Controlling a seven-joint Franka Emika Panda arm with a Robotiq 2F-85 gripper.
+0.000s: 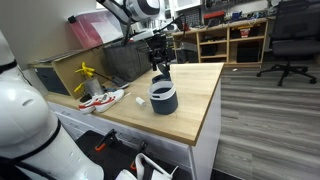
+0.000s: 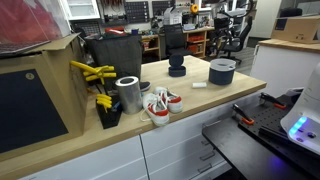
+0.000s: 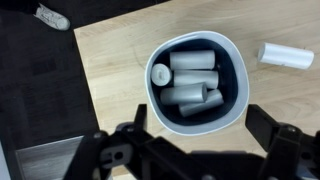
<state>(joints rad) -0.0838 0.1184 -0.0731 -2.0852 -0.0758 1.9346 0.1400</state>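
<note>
Light wood covers the bench top (image 1: 205, 95) of this cluttered workshop, with shelving and office chairs behind it. We see the gripper (image 1: 158, 62) hanging straight above a dark-walled tub (image 1: 163, 101), well clear of its rim and touching nothing.

In the wrist view the relation is plain: the tub (image 3: 242, 95) sits directly beneath the gripper (image 3: 200, 120), its centre a little ahead of the line between the two fingers (image 3: 136, 128). The jaws stand wide apart, one to each side of the tub, and nothing is held between them.

Inside the tub lie white rolls (image 3: 192, 62). Most are on their sides, with their long axes running across, roughly parallel to the line from finger to finger — one stands on end (image 3: 161, 73) at the gripper's left. A loose roll (image 3: 285, 55) lies on the wood ahead and to the right of the gripper, apart from the tub and also lying crosswise. A pair of sneakers (image 1: 100, 100) rests farther off along the bench — well away from the gripper.
</note>
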